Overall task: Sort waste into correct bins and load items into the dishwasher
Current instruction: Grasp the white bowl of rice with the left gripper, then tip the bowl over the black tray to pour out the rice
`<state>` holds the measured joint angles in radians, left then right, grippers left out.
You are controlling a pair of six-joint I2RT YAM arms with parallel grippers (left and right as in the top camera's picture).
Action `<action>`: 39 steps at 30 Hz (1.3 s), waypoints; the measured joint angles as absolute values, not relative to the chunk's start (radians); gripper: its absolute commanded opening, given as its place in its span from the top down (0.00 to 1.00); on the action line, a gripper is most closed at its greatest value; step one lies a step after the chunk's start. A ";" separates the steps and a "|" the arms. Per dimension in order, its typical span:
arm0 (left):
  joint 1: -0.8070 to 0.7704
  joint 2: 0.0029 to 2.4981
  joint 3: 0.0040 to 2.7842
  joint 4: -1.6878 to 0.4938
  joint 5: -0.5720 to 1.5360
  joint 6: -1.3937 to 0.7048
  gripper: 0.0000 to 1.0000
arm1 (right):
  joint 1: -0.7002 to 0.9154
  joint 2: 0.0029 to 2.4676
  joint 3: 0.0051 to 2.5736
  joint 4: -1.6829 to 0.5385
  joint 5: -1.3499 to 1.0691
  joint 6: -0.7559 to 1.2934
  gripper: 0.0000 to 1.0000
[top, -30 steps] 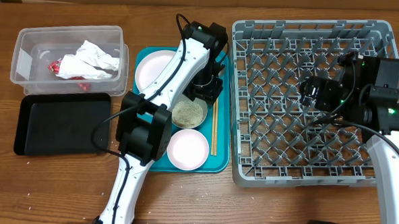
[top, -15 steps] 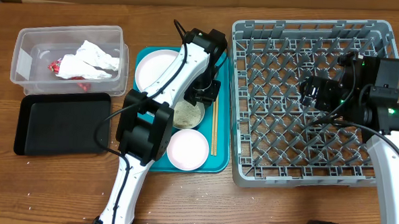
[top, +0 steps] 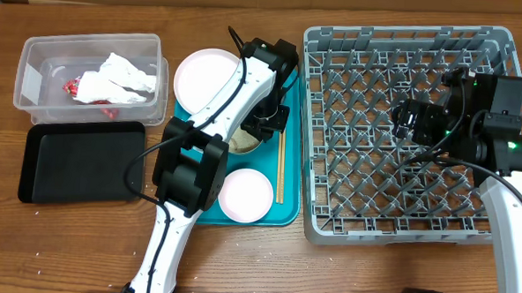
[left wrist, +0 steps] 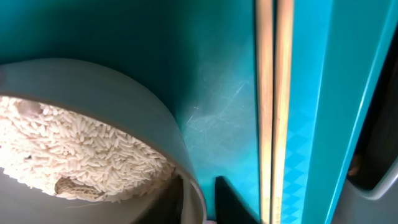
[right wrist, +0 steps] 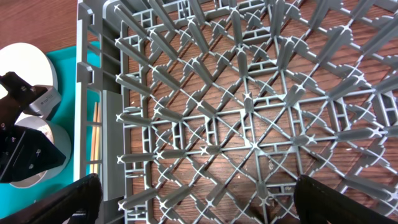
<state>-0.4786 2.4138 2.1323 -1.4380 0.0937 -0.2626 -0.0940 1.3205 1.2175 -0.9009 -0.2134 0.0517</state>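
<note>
Plainly, the loading has not begun: the grey dish rack [top: 398, 39] on the right holds nothing. The right gripper [top: 407, 123] hangs over it with its fingers spread wide and nothing between them.

Everything to be loaded sits on or at the teal tray [top: 289, 196] in the middle. At the far left, the clear tub [top: 89, 42] already holds the crumpled napkin [top: 118, 77] and some red scraps, so that part of the sorting looks done. The black tray [top: 79, 161] nearer the front is bare.

The pink plate [top: 202, 73] lies at the tray's far left corner, overhanging its edge. A white bowl [top: 246, 194] rests at the near end, and the chopsticks [top: 280, 165] lie side by side along the right edge.

The left gripper [top: 262, 129] is down at the bowl of rice [left wrist: 93, 81], one finger just outside the rim. It has pinched the rim. The rice [left wrist: 81, 149] is not yet emptied, and that looks like the step in hand.
</note>
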 measured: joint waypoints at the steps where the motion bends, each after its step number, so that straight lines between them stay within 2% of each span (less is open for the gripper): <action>1: -0.479 2.414 2.132 -1.437 0.094 -0.263 0.72 | -0.094 1.320 1.217 -0.901 -0.213 0.052 0.00; 3: -0.479 2.414 2.132 -1.434 0.094 -0.263 0.76 | -0.094 1.320 1.217 -0.901 -0.213 0.052 0.00; 4: -0.479 2.414 2.132 -1.434 0.094 -0.263 0.83 | -0.094 1.320 1.217 -0.901 -0.214 0.052 0.00; 5: -0.479 2.414 2.132 -1.434 0.093 -0.263 0.95 | -0.094 1.320 1.217 -0.901 -0.214 0.052 0.00; 6: -0.479 2.414 2.132 -1.432 0.093 -0.263 0.96 | -0.094 1.320 1.217 -0.901 -0.214 0.052 0.00; 14: -0.485 2.414 2.132 -1.432 0.089 -0.267 0.96 | -0.094 1.320 1.217 -0.901 -0.209 0.052 0.00; 18: -0.485 2.416 2.152 -1.507 0.108 -0.266 0.96 | -0.094 1.320 1.217 -0.901 -0.210 0.052 0.00; 23: -0.484 2.428 2.318 -1.671 0.158 -0.265 0.96 | -0.094 1.320 1.217 -0.901 -0.209 0.052 0.00; 28: -0.453 2.421 2.533 -1.681 0.243 -0.249 0.96 | -0.094 1.320 1.217 -0.895 -0.209 0.052 0.00; 32: -0.364 2.355 2.574 -1.684 0.288 -0.241 0.96 | -0.094 1.320 1.217 -0.891 -0.209 0.052 0.00; 39: -0.059 2.130 2.553 -1.684 0.328 -0.221 0.96 | -0.094 1.320 1.217 -0.890 -0.209 0.052 0.00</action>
<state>-0.0593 2.1300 2.5526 -1.6836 0.3283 -0.2214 -0.0940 1.3205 1.2175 -0.8898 -0.2092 0.0521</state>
